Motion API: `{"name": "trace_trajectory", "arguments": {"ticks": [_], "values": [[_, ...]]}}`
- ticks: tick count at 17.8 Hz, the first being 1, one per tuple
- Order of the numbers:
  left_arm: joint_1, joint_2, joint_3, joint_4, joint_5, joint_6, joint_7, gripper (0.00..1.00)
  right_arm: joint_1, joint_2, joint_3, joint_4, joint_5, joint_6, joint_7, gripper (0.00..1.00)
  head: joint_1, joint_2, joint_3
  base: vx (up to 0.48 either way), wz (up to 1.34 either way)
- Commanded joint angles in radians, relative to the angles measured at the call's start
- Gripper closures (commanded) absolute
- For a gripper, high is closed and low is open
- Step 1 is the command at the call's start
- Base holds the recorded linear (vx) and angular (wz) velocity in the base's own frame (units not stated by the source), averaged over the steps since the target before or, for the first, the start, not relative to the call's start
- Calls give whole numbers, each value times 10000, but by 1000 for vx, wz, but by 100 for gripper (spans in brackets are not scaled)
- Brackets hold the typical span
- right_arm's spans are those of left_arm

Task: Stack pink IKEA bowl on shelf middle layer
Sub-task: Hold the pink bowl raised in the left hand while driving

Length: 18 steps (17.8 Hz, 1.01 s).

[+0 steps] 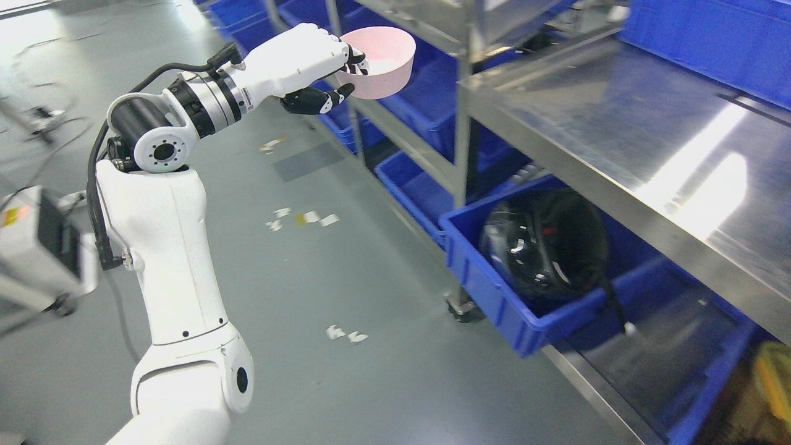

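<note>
A pink bowl hangs in the air at the upper middle of the head view, tilted with its opening toward the upper left. My left hand is shut on its near rim, white fingers over the edge and a black-tipped thumb under the wall. The left arm rises from the bottom left and bends at the elbow toward the shelf. The bowl is in front of the steel shelf's post, left of the shiny middle layer. The right arm does not show.
A blue bin holding a black helmet juts from the lower layer. More blue bins fill the shelves behind the bowl. Paper scraps lie on the grey floor. A grey box stands at the left edge.
</note>
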Motion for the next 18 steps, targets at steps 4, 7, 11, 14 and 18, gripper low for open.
{"name": "trace_trajectory", "arguments": {"ticks": [4,7,11,14,18], "values": [[-77,133,-30,-60,1,3,7,100,232,-175,1,-174,1,4,51,0,0,1,0,2,1426],[-108,133,-30,-45,-14,3,7,100,232,-175,1,-174,-14,4,51,0,0,1,0,18,1011],[-123,133,-30,-45,1,3,7,100,232,-175,1,-174,1,4,51,0,0,1,0,82,595],[-139,133,-30,-45,1,3,7,100,232,-175,1,-174,1,4,51,0,0,3,0,135,343],[-154,133,-30,-60,1,3,7,100,232,-175,1,-174,1,4,51,0,0,2,0,183,167]]}}
